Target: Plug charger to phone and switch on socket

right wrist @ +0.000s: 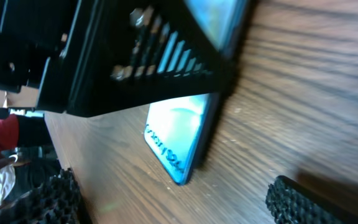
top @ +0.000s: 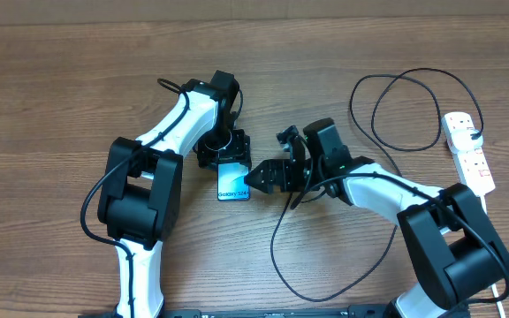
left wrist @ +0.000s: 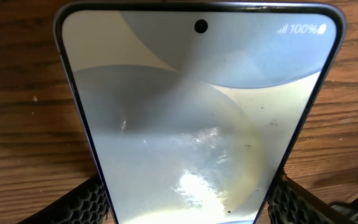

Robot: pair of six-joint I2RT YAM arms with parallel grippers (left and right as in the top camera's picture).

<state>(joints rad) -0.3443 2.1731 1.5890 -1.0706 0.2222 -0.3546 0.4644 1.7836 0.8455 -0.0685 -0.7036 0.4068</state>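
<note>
Fingers (left wrist: 89, 202) of the left gripper (left wrist: 188, 208) pinch the phone (left wrist: 191, 112) across its width; the right gripper (right wrist: 188, 200) is spread wide.

The screen shows "100%" by a signal mark at the end far from the fingers, and a punch-hole camera. From overhead, dark lettering starting "Galaxy S24" sits at that end. The phone's long axis runs from the left gripper toward the robot's side of the wooden table (top: 60, 88), near its middle. The charger (top: 272, 240) loops loose to the right, and I cannot make out its tip. The white socket (top: 468, 150) lies well apart, far right.
</note>
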